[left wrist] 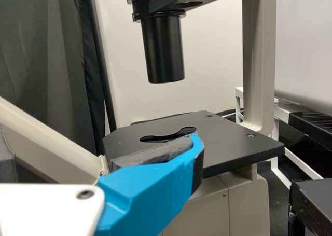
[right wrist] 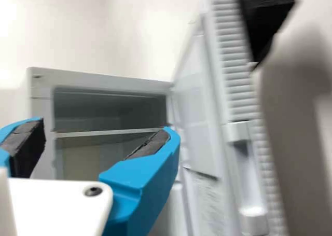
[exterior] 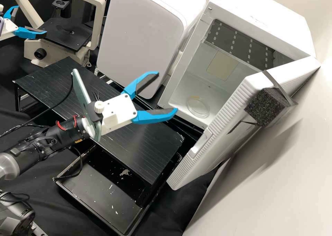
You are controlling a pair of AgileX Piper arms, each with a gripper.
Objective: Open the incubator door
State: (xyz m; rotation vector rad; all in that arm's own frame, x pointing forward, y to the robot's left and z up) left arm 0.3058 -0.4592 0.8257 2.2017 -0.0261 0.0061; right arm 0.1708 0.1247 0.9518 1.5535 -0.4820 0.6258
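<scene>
The right gripper [exterior: 168, 90], white with two bright blue fingers, holds nothing, its fingers apart before the boxy white incubator [exterior: 261, 23], whose thick, ribbed white door [exterior: 226, 113] stands swung wide. The door looks stiff, fairly heavy and smooth, best taken by the recessed handle [exterior: 201, 143]; the left gripper [exterior: 31, 19] is also spread, beside the cream microscope [exterior: 65, 35].

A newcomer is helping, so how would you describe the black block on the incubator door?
Find the white incubator, then its open door. The block juts from the door's outer side: rough, speckled and black, unlike the pale handle recess in the ribbed edge.
</scene>
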